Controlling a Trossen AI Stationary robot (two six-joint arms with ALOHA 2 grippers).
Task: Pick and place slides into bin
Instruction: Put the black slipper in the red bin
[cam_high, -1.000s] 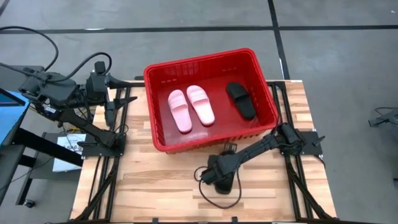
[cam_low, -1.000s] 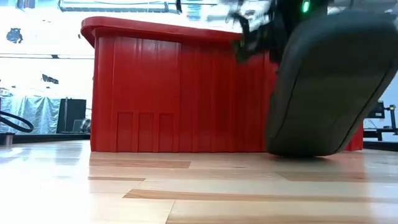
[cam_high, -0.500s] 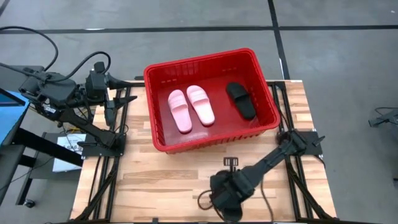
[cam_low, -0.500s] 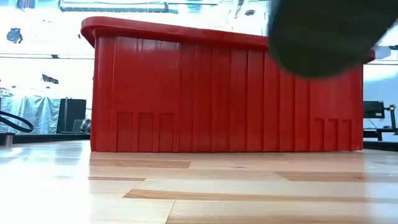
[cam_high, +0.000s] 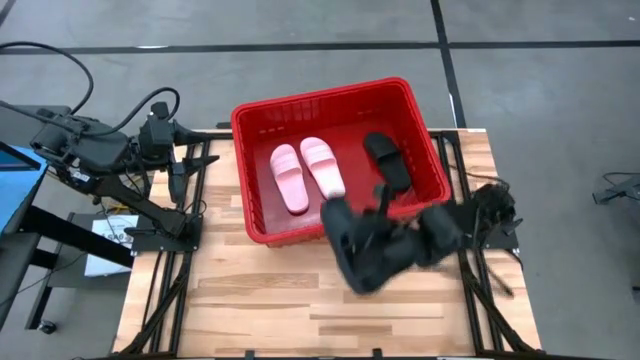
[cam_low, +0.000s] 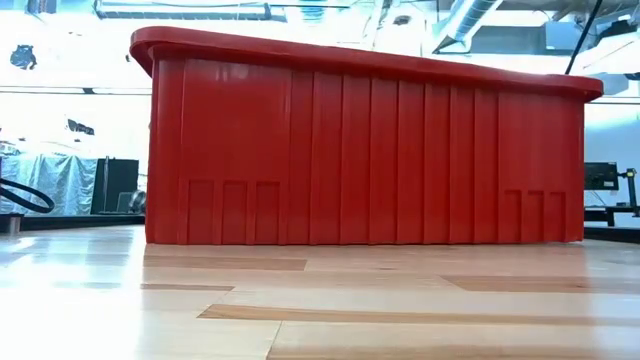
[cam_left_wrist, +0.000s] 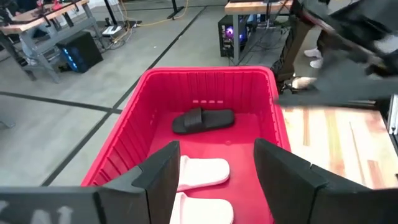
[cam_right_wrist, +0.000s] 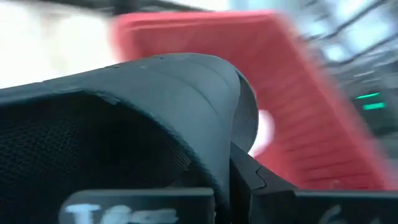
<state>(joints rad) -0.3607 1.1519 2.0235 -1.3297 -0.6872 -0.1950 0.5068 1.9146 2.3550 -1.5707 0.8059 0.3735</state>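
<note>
The red bin (cam_high: 248, 205) stands at the table's far middle. Two pale pink slides (cam_high: 307, 172) and one black slide (cam_high: 386, 161) lie flat on its floor. My right gripper (cam_high: 380, 243) hangs high above the table just in front of the bin's near wall, shut on a second black slide (cam_high: 347, 250), which is blurred. That slide fills the right wrist view (cam_right_wrist: 155, 106). My left gripper (cam_left_wrist: 211, 180) waits open and raised off the table's far left corner, facing the bin. My right gripper holds the black slide (cam_right_wrist: 186, 93) lifted clear of the table and tilted, at about the height of the bin's rim or above it. The slide itself and the blur hide the fingers, so I cannot tell which part they are on.
The bin's near wall (cam_low: 360, 150) rises tall from the wooden tabletop (cam_high: 260, 300), which lies bare in front of it. The arms' black frames (cam_high: 165, 250) run along the table's left and right sides.
My right gripper has risen from the table's near middle, carrying the black slide up out of the low view. It has tipped from pointing steeply down toward level and has come toward the bin's near wall. The slide stood on the wood and now hangs clear.
</note>
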